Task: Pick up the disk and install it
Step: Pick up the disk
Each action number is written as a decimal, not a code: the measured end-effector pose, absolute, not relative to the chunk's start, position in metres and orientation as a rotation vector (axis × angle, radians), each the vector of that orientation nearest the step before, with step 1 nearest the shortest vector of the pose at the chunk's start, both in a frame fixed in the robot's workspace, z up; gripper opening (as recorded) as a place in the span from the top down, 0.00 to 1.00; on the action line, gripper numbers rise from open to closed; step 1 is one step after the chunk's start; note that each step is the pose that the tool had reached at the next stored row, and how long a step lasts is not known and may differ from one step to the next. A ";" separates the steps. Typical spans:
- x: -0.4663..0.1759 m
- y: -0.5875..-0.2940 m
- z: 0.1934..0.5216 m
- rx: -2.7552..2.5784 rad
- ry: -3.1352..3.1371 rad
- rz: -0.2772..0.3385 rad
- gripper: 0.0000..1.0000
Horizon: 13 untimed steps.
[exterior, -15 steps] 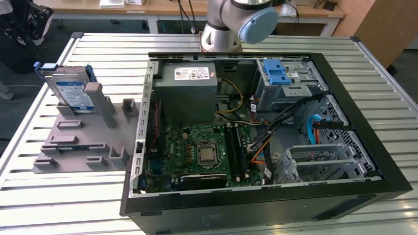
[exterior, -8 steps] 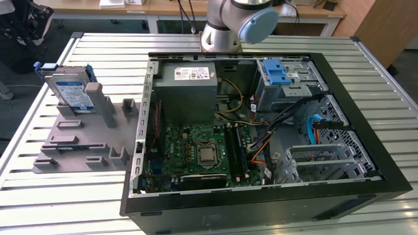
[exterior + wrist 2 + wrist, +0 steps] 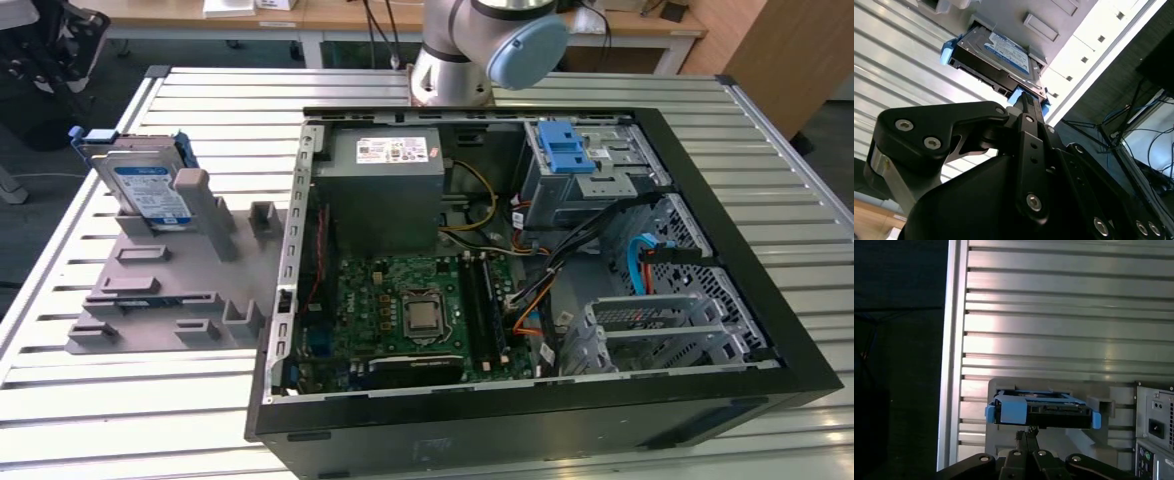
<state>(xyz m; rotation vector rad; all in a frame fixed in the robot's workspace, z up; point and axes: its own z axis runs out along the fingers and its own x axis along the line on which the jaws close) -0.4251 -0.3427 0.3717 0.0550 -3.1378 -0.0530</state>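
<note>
1. Where stuff is: the disk [image 3: 140, 188] stands on edge in the grey holder [image 3: 167, 290] on the worktop [image 3: 120, 420], over at the exterior view's left and well apart from the open computer case [image 3: 534, 425]. It's not picked up yet, so the job looks barely begun imo
2. The pincer [image 3: 1026, 431] hangs over the disk with its fingers together and nothing between them. In both wrist views the tips point at the disk's upper edge but look clear of it
3. Biggest worry: closed fingers can't straddle the drive. Going down like that, they'd probably jab the top edge or the blue rail [image 3: 947, 51], and either tip the disk in its slot or crack the plastic
4. The tips look a bit off the drive's middle, though the angle makes that hard to judge. An off-centre grab would likely let the disk swing or slip coming out of the holder
5. A grey post of the holder stands right against the disk's face. A pull that isn't straight could jam there and drag the holder along, and I can't tell if it's fixed to the worktop
6. The install side looks tight too. The empty metal drive cage sits near a bunch of loose cables [image 3: 527, 290], so a tilted disk could snag those or go in crooked
</note>
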 end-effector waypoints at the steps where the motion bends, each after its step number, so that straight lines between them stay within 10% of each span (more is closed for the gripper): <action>1: -0.425 -0.343 0.372 0.066 -3.137 -0.053 0.89; 13: -0.425 -0.343 0.372 0.181 -3.132 -0.053 0.89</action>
